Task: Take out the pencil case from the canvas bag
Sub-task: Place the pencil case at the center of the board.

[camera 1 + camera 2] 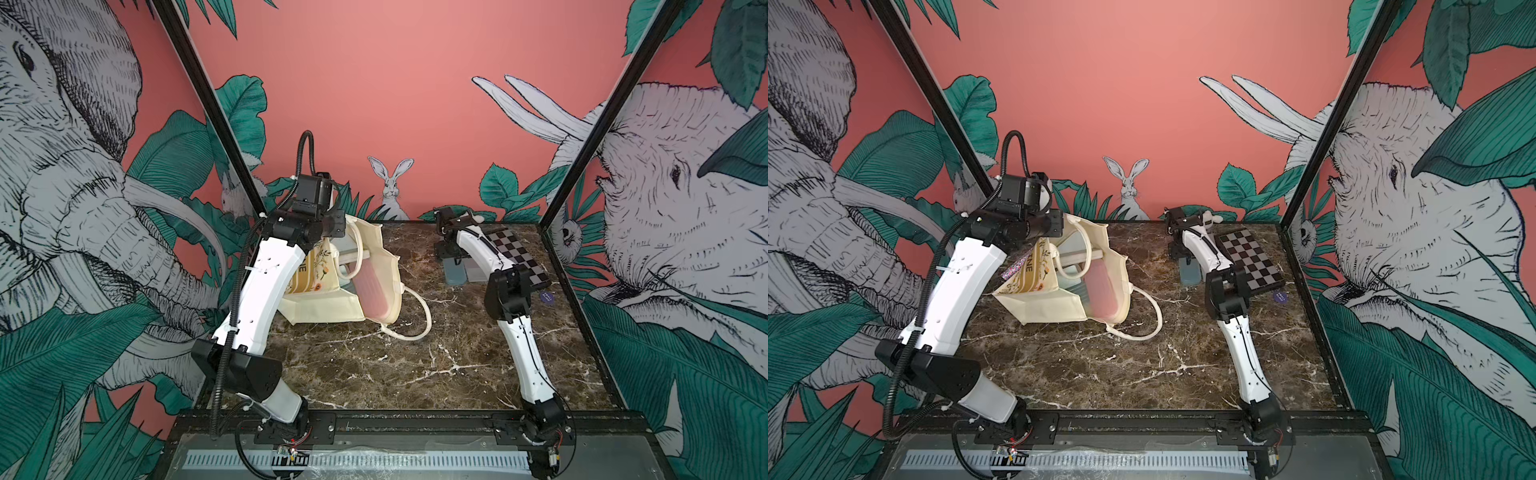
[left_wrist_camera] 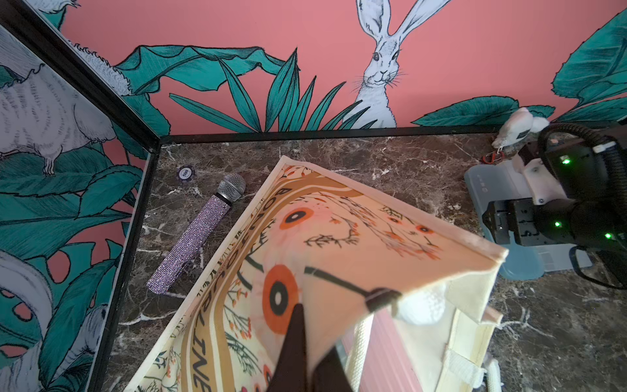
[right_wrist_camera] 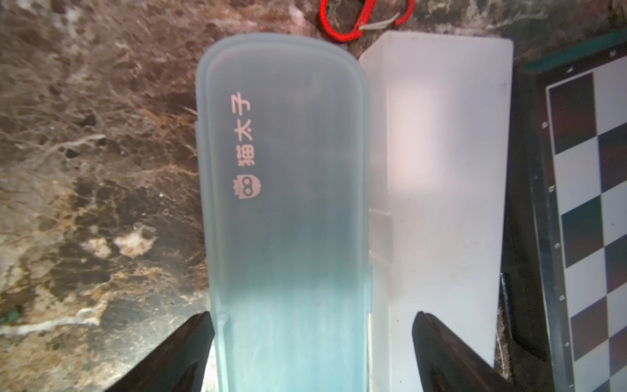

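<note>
1. Nearest you, the left arm (image 1: 257, 299) bends high; its left gripper (image 2: 307, 339) pinches the printed cream cloth wall of the canvas bag (image 1: 324, 307).
2. The pencil case (image 3: 288, 203): frosted blue plastic with rounded ends. It lies flat on the veined marble table (image 1: 374, 365), outside the bag, just beside a frosted box (image 3: 441, 169).
3. Your right gripper (image 3: 312, 317) sits low, fingers spread, straddling the case, not gripping.

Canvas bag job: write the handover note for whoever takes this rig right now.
Left gripper: shut on the printed side of the canvas bag, holding its mouth open.
Right gripper: open, jaws apart over the blue pencil case, not gripping it.
That case lies on the table beside a frosted white case, next to the chessboard.
Done: blue case is out of the bag.
Left: a pink case is still inside; probably raise the right arm clear, then release the bag.
</note>
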